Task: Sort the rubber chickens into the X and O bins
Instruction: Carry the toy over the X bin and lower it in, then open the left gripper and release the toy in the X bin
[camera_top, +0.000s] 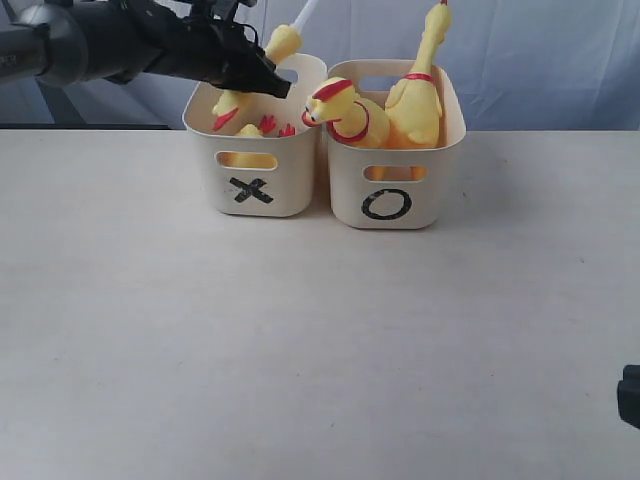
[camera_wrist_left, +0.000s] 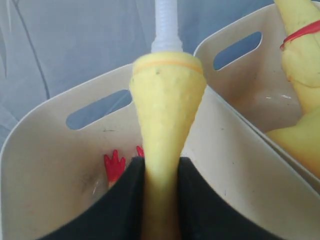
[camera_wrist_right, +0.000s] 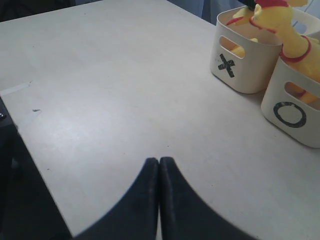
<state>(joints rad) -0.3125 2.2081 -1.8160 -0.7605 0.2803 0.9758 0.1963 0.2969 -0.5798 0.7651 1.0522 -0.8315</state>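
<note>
- Pale table (camera_top: 300, 350) and a blue-grey cloth backdrop (camera_top: 540, 60) made the whole scene, with nothing loose lying on the surface.
- Your left claw (camera_top: 268, 78) was closed on the small chicken (camera_wrist_left: 167, 100), with one black finger on each side of its narrow part.
- The long axis of this chicken ran crosswise through the jaws, so the whitish tube end (camera_wrist_left: 166, 25) pointed up and away toward the backdrop.
- It hung above the X bin (camera_top: 290, 180), on the side that stood against the O bin (camera_top: 435, 185). I judge that the release turned on this: the shared rims were just beside the toy.
- The X bin had one long chicken (camera_top: 235, 105) inside, with red feet (camera_top: 275, 127) showing at the rim.
- The O bin had two long chickens: one (camera_top: 350, 115) leaned its head over the wall toward the X bin, and the other (camera_top: 418, 100) stood with its neck up above the rim.
- Your right claw (camera_wrist_right: 159, 185) was fully closed with nothing in it, high over the bare table and well apart from both bins. The left arm was the nearer one.
</note>
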